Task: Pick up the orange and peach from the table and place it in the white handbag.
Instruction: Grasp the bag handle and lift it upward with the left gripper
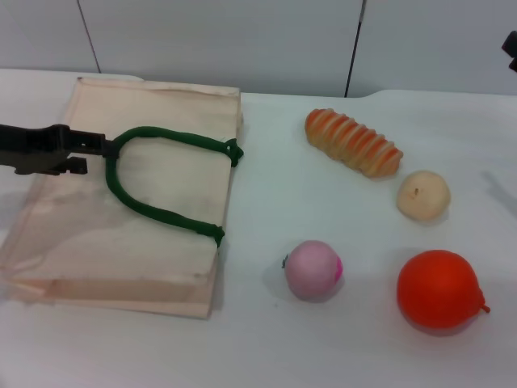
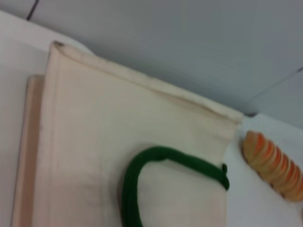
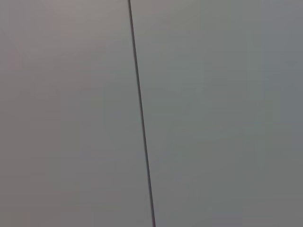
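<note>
The white handbag (image 1: 161, 202) lies flat on the table's left half; it also shows in the left wrist view (image 2: 118, 142). My left gripper (image 1: 98, 147) reaches in from the left edge and is shut on the apex of the bag's dark green rope handle (image 1: 153, 212), which also shows in the left wrist view (image 2: 135, 179). The orange (image 1: 439, 288) sits at the front right, with its nub pointing right. The peach (image 1: 313, 269) sits left of it, between it and the bag. Only a dark bit of my right arm (image 1: 510, 47) shows at the far right edge, high and away from the fruit.
A striped orange-and-tan bread-like roll (image 1: 353, 142) lies behind the fruit, and shows in the left wrist view (image 2: 274, 163) too. A pale beige ball (image 1: 422, 195) sits between it and the orange. A grey wall runs along the back of the white table (image 1: 266, 347).
</note>
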You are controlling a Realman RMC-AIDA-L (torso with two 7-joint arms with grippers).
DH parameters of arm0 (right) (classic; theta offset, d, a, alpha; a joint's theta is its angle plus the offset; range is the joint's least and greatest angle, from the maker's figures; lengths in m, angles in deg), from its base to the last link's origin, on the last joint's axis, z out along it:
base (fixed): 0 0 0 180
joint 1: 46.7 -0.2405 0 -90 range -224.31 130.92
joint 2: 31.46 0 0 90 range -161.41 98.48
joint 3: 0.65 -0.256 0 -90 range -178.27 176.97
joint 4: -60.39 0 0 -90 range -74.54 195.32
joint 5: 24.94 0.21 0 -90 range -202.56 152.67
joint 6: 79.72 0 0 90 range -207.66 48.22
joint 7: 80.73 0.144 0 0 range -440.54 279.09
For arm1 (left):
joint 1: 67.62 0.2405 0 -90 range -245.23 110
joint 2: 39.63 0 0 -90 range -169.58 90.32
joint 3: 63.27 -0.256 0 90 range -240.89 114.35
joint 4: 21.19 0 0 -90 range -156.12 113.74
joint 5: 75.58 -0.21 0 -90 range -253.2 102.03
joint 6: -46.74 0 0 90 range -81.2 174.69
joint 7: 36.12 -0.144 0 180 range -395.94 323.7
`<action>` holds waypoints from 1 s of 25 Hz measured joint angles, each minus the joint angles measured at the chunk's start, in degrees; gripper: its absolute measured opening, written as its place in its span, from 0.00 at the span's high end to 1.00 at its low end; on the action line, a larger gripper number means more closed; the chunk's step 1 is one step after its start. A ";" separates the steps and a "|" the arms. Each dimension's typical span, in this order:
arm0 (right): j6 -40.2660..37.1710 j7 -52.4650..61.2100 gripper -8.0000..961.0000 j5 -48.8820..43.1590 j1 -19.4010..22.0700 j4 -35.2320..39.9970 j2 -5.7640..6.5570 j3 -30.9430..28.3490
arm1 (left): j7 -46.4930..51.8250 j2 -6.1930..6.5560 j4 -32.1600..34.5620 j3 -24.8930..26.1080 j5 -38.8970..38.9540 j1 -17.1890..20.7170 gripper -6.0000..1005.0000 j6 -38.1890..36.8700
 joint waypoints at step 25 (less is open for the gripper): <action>2.41 -2.54 0.11 0.05 -1.61 -2.30 -0.09 -0.06 | 3.98 0.89 -6.22 -0.44 -15.13 -7.78 0.24 -8.65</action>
